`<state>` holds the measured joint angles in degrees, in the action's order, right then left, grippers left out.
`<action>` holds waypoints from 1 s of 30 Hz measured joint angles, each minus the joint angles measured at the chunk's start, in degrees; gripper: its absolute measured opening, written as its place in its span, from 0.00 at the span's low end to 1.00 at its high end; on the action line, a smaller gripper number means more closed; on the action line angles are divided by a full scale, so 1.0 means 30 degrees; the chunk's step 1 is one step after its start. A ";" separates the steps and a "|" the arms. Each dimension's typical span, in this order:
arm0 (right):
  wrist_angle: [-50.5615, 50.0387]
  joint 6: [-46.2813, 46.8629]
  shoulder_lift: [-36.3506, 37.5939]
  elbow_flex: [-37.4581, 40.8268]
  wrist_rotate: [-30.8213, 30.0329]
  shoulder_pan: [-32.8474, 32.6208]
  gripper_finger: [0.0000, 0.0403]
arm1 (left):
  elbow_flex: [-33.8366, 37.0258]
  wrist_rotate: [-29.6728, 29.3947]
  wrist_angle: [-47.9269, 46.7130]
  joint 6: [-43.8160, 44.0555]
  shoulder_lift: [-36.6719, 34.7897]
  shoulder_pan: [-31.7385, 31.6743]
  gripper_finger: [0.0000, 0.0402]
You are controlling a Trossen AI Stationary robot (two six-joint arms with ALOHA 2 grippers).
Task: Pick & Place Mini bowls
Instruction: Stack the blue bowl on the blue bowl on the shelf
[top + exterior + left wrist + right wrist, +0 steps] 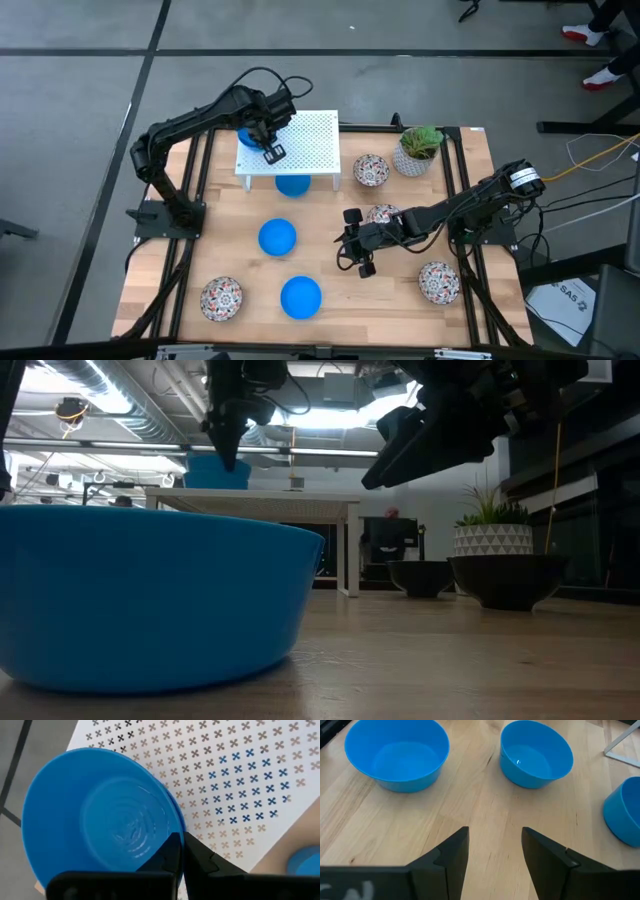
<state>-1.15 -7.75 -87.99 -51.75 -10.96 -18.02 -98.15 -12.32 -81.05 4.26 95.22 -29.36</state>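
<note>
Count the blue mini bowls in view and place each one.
4. One on the white perforated stand, pinched by the left end effector: blue bowl. One under the stand, one mid-table, one near the front. Others may be hidden.

The high view looks straight down on the whole table. The low view sits at table height, very near one blue bowl, facing the room. Each wrist view looks closely past its own claw; the white perforated shelf shows in the high, low and left wrist views.
</note>
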 joint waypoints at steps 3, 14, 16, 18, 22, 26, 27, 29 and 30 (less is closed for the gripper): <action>0.0000 0.0000 0.0000 0.0000 0.0003 0.0000 0.45 | 0.0000 -0.0024 0.0004 -0.0177 0.0000 0.0000 0.03; 0.0000 0.0000 0.0000 0.0000 0.0002 0.0000 0.45 | 0.0000 -0.0211 -0.0030 -0.0668 -0.0007 0.0000 0.12; 0.0000 0.0000 0.0000 0.0000 0.0000 0.0000 0.45 | 0.0000 -0.0211 -0.0033 -0.0680 -0.0007 0.0000 0.14; 0.0005 0.0000 0.0000 0.0000 0.0005 0.0000 0.45 | 0.0000 -0.0204 -0.0037 -0.0687 -0.0007 0.0000 0.16; 0.0000 -0.0007 0.0000 0.0000 0.0000 0.0000 0.45 | 0.0000 -0.0051 -0.0052 -0.1081 -0.0007 0.0000 0.18; 0.0000 -0.0007 0.0000 0.0000 0.0007 0.0000 0.45 | 0.0000 0.0175 -0.0059 -0.1532 -0.0007 0.0000 0.18; 0.0000 -0.0007 0.0000 0.0000 0.0003 0.0000 0.45 | 0.0000 0.0240 -0.0059 -0.1536 -0.0011 0.0000 0.18; 0.0000 -0.0012 0.0000 0.0000 0.0005 0.0000 0.45 | -0.0126 0.0498 -0.0188 -0.1624 -0.0012 0.0000 0.19; 0.0005 -0.0019 0.0000 0.0000 0.0003 0.0000 0.45 | -0.0276 0.0655 -0.0224 -0.1680 -0.0015 0.0000 0.19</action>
<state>-1.13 -7.81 -87.99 -51.75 -10.95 -18.02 -98.98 -10.35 -81.73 -0.78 95.18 -29.36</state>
